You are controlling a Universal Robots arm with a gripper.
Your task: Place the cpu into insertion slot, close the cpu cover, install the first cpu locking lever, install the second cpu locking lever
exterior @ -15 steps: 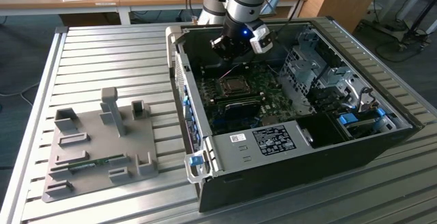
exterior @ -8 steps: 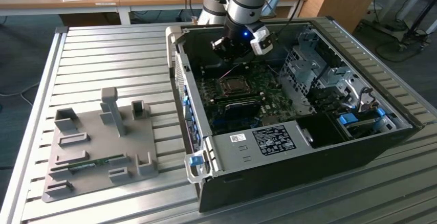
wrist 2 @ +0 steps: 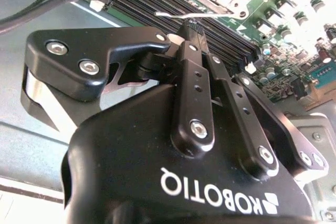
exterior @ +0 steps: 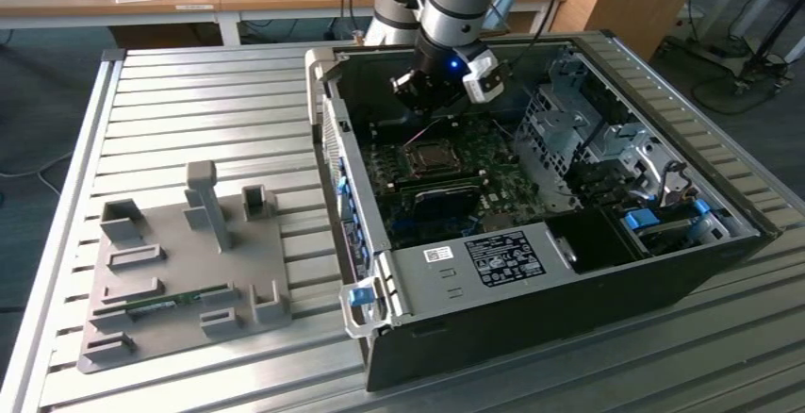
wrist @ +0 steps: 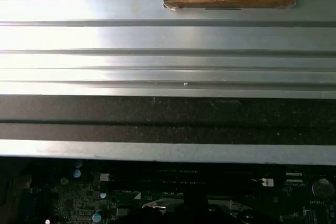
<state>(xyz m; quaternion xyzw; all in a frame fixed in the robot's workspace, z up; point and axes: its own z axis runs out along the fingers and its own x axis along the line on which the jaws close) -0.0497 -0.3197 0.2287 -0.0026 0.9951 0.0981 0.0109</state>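
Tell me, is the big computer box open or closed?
Open. The computer case has no side panel on top, so the green motherboard inside shows in the exterior view.

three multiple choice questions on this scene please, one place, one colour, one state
1. Where is the gripper? A over the grey fixture tray; B over the motherboard inside the computer case; C raised outside the case.
2. Colour of the memory stick in the tray? A red; B white; C green.
3. State of the computer case? A side open; B side panel on; C standing upright.
Key: B, it hangs above the board inside the case; C, a green strip lies in the tray; A, its insides show.
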